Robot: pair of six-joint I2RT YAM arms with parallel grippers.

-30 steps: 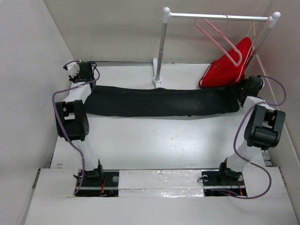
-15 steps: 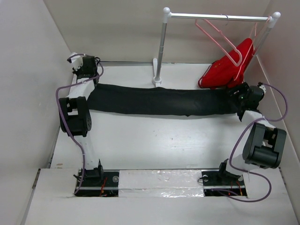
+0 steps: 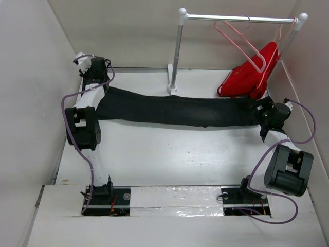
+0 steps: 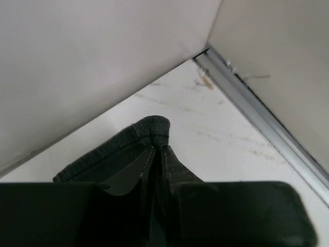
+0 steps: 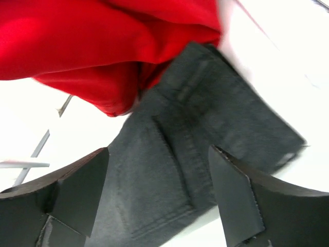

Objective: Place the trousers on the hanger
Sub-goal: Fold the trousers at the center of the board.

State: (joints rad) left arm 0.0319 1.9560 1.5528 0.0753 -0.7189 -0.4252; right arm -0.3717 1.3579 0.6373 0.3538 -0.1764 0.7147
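Observation:
The black trousers (image 3: 175, 109) lie stretched across the table from left to right. My left gripper (image 3: 98, 88) is shut on their left end; the left wrist view shows the fingers (image 4: 157, 152) pinched on a folded hem (image 4: 150, 126). My right gripper (image 3: 260, 109) is open over the right end. In the right wrist view its gap (image 5: 159, 193) spans the dark cloth (image 5: 205, 113), the fingers not closed on it. The pale-pink hanger (image 3: 241, 40) hangs bare on the rail, behind and above the trousers' right end.
A metal rack stands at the back with its pole (image 3: 176, 56) and rail (image 3: 236, 19). A red garment (image 3: 249, 72) on a second pink hanger hangs beside the right gripper and shows in the right wrist view (image 5: 103, 41). Walls close in left, back and right.
The trousers' left end has shifted back. My left gripper has moved farther back along the left wall. My right gripper has moved nearer.

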